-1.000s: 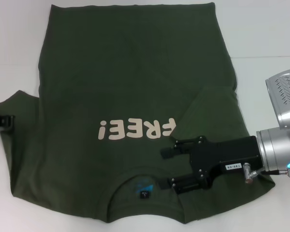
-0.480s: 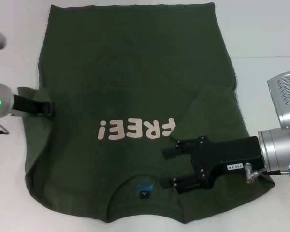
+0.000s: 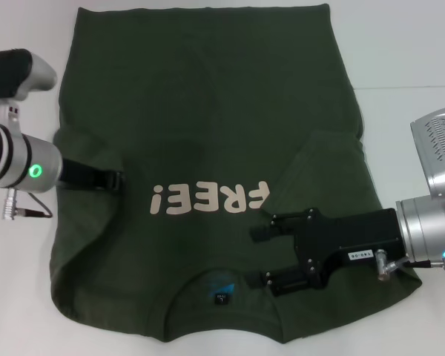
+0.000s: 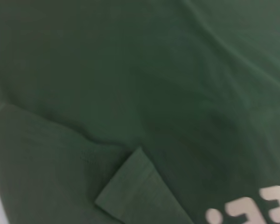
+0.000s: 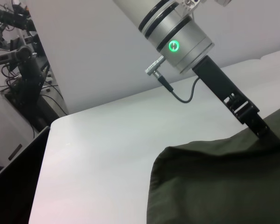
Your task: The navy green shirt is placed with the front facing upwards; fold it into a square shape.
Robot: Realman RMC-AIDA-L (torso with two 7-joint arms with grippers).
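The navy green shirt [image 3: 208, 148] lay spread over the middle of the white desk [image 3: 408, 44], front up, its collar toward the desk's near edge and its hem toward the far edge. The cream "FREE!" lettering [image 3: 209, 199] read upside down in the head view. On the robot's right side the sleeve was folded inward, lying as a flap over the chest. The right gripper [image 3: 261, 256] rested low over the shirt near the collar, between the lettering and the small blue label [image 3: 222, 291], its jaws standing apart with nothing between them. The left gripper [image 3: 116, 180] reached in from the desk's left edge over the shirt's left side, jaws pinched narrow on the left sleeve fabric, which was drawn inward over the body of the shirt and bunched in a raised fold. The left wrist view showed that fold's corner [image 4: 130, 182] lying on the green cloth beside the exclamation mark.
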